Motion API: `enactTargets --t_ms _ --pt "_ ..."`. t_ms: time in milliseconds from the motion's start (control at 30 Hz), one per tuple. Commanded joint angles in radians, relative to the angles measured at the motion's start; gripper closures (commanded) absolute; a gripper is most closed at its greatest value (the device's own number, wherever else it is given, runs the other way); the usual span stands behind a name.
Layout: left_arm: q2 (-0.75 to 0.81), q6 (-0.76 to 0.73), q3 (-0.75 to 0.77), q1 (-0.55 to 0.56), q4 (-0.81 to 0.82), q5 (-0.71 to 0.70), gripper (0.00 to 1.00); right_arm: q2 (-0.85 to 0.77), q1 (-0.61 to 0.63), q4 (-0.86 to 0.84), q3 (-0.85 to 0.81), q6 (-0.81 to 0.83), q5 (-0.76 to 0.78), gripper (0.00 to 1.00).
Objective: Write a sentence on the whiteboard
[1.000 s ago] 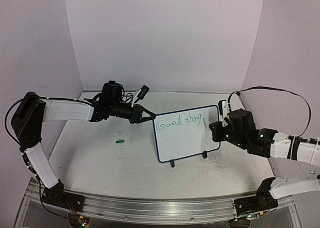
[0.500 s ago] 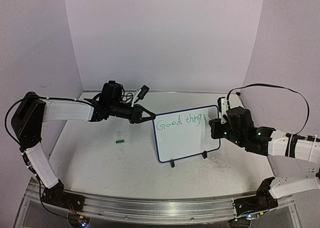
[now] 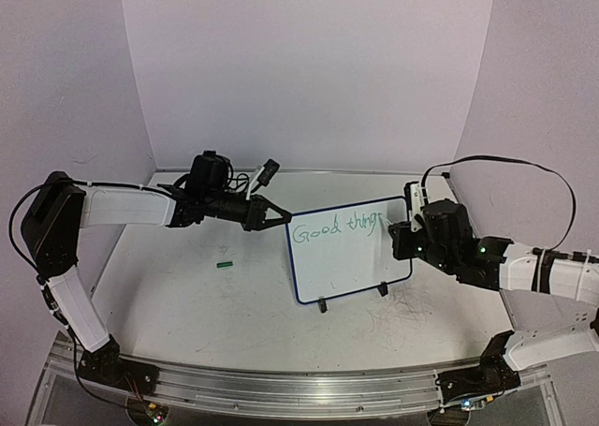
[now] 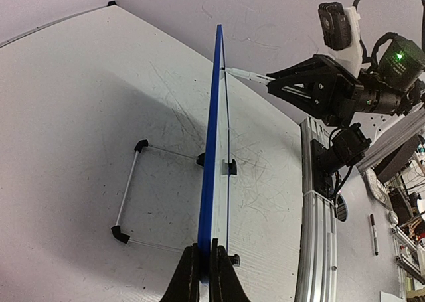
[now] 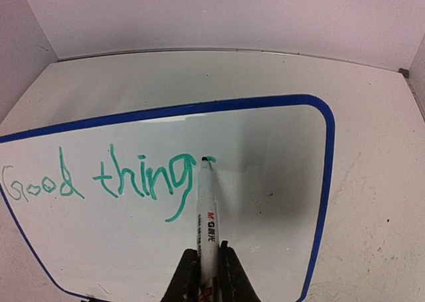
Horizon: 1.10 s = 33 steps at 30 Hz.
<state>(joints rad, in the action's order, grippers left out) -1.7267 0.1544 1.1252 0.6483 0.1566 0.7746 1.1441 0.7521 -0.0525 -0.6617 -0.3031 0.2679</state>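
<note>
The whiteboard (image 3: 348, 269) stands upright on its two black clip feet, blue-framed, seen edge-on in the left wrist view (image 4: 212, 149). My left gripper (image 3: 279, 218) (image 4: 204, 275) is shut on its top left corner. The sentence (image 3: 332, 227) (image 5: 119, 179) reads "Good thing" in green. My right gripper (image 3: 397, 235) (image 5: 207, 275) is shut on a white marker (image 5: 206, 209). The marker's tip touches the board just right of the "g", where a short green stroke sits. The right gripper (image 4: 292, 83) and marker (image 4: 246, 75) also show beyond the board's edge.
A small green marker cap (image 3: 224, 265) lies on the table left of the board. The board's wire stand (image 4: 126, 196) reaches back behind it. The aluminium rail (image 3: 281, 389) runs along the near edge. Grey scribbles mark the tabletop (image 3: 402, 318).
My right gripper has moved up and to the left, keeping the marker tip just right of the "g". The left gripper and board have stayed put.
</note>
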Motion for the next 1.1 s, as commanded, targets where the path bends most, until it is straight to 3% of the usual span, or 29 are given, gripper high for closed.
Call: enactTargets --t_ms 0,633,1067 --pt "0.035 -0.03 0.009 0.014 0.0 0.025 1.0 -0.012 -0.002 -0.008 -0.002 -0.004 -0.033 1.0" --pt "0.039 -0.03 0.008 0.014 0.0 0.026 1.0 -0.039 -0.002 0.044 0.034 -0.051 0.033 1.0" --pt "0.037 -0.03 0.009 0.015 0.0 0.025 1.0 -0.03 0.006 0.036 0.036 -0.062 -0.022 1.0"
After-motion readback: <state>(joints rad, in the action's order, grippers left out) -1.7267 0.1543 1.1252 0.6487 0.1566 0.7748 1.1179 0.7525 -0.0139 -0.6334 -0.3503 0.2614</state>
